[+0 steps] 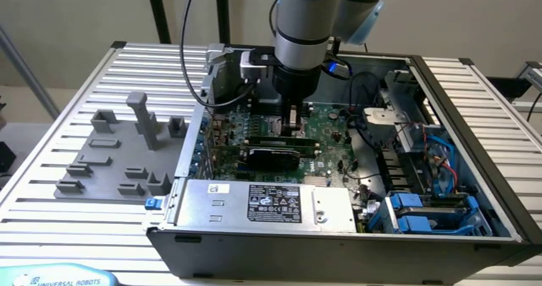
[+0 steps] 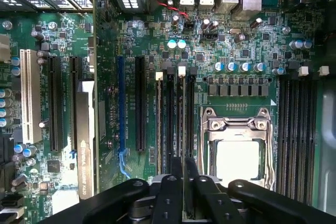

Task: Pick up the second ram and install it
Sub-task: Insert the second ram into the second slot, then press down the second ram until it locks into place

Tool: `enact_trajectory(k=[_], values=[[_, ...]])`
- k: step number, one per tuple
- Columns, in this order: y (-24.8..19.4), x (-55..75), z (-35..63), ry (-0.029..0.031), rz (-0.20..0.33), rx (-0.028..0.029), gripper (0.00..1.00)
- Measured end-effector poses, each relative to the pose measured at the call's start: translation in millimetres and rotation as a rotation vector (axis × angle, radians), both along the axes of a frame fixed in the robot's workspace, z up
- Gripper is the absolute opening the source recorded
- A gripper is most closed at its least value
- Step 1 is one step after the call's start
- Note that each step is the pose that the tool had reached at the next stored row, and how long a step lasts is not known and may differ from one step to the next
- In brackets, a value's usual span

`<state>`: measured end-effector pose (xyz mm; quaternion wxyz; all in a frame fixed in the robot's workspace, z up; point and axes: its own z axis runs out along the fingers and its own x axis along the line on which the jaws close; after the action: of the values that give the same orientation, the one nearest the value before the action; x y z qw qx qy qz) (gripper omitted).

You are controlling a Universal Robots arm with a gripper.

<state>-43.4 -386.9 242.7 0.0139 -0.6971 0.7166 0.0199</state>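
— While the claw hung over the motherboard's slots, what was it doing?

— It was clenched on the second ram, held on edge, seemingly to meet a slot squarely.

— Anything crowding it?

— A graphics card just nearer, and the CPU socket beside the slots.

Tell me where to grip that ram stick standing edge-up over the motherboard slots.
Likely take the second ram mid-length along its top edge, pinching both flat faces from straight above: it stands thin, edge-up along the slots, as the gripper holds it.
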Motion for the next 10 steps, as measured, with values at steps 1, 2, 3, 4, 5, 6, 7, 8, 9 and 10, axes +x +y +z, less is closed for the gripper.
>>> enact_trajectory(k=[1, 2, 3, 4, 5, 6, 7, 8, 9, 10], values=[[0.0, 0.0, 0.0, 0.0000, 0.000, 0.0000, 0.11], [0.0, 0.0, 0.1, 0.0000, 0.000, -0.0001, 0.11], [0.0, -0.1, 0.1, 0.0001, 0.000, -0.0002, 0.11], [0.0, -0.1, 0.1, 0.0001, 0.000, -0.0002, 0.11], [0.0, -0.1, 0.1, 0.0001, 0.000, -0.0002, 0.11], [0.0, -0.1, 0.1, 0.0001, 0.000, -0.0002, 0.11], [0.0, 0.0, 0.1, 0.0001, 0.000, -0.0001, 0.11], [0.0, -0.1, 0.1, 0.0001, 0.000, -0.0001, 0.11], [0.0, -0.1, 0.1, 0.0001, 0.000, -0.0002, 0.11], [0.0, -0.1, 0.1, 0.0001, 0.000, -0.0002, 0.11]])
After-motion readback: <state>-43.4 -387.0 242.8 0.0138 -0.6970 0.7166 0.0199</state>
